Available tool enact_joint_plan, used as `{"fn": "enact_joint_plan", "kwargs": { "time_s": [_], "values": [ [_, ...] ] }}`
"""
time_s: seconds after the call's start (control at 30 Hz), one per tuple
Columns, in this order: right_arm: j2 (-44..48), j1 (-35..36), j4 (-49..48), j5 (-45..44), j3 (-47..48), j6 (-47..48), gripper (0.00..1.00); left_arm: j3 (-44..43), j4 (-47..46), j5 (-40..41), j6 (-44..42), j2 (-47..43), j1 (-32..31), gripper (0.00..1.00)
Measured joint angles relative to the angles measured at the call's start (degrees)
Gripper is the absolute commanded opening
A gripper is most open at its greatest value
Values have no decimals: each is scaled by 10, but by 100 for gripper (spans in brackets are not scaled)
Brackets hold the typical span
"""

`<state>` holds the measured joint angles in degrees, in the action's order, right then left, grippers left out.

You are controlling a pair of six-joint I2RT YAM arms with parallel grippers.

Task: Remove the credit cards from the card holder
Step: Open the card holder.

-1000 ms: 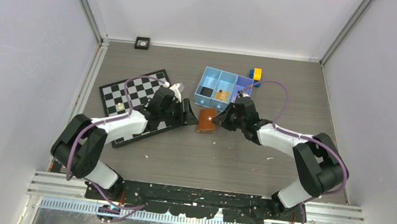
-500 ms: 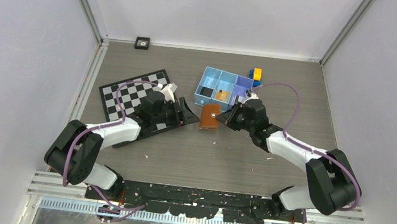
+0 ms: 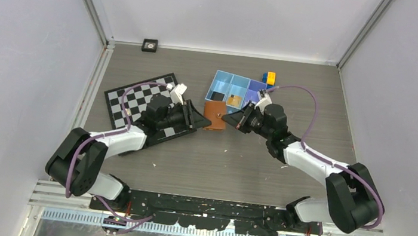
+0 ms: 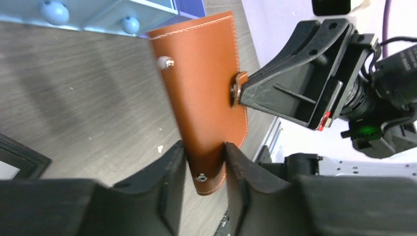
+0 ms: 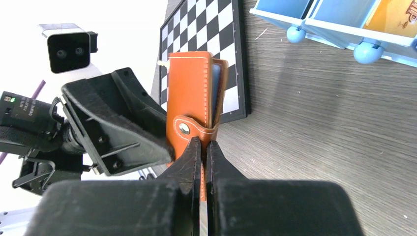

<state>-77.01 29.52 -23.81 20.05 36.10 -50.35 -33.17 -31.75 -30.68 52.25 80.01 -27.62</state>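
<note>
The card holder (image 3: pixel 214 116) is a small tan-brown leather wallet with pale stitching along its edges. It sits just off the near left corner of the blue tray (image 3: pixel 212 86), on the side away from the tray's purple compartment. It is folded shut but unfastened. Its strap (image 5: pixel 189 129), with a metal snap, is pulled free and pinched in the closed right gripper (image 5: pixel 202 145). The left gripper (image 4: pixel 204 152) is closing around the holder's opposite end, as it stands on edge between the two. The cards (image 5: pixel 216 91) are still inside, showing only as thin pale blue-grey edges in the open side.
</note>
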Motion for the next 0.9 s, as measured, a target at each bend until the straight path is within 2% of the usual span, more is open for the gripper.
{"fn": "enact_joint_plan", "kwargs": {
  "time_s": [0.1,0.13,0.2,0.23,0.33,0.37,0.63,0.8,0.9],
  "values": [
    [-7,-1,-7,1,0,-3,3,8,-19,-5,6,2,5,7],
    [-9,-1,-6,1,0,-3,12,10,-25,-7,9,2,6,3],
    [-13,-1,-1,-2,0,-3,43,12,-33,-8,11,2,5,0],
    [-13,0,4,-5,0,-1,54,13,-33,-9,11,2,5,0],
    [-13,9,43,-28,9,14,73,13,-22,-2,-2,2,3,0],
    [-13,14,57,-37,13,22,76,13,-14,3,-6,2,2,0],
    [-11,79,142,-131,47,82,78,11,65,63,-50,3,-32,0],
    [-23,99,179,-188,78,99,60,6,72,68,-62,3,-39,0],
    [-43,98,200,-218,93,102,57,6,77,80,-65,2,-39,0]
  ]
}}
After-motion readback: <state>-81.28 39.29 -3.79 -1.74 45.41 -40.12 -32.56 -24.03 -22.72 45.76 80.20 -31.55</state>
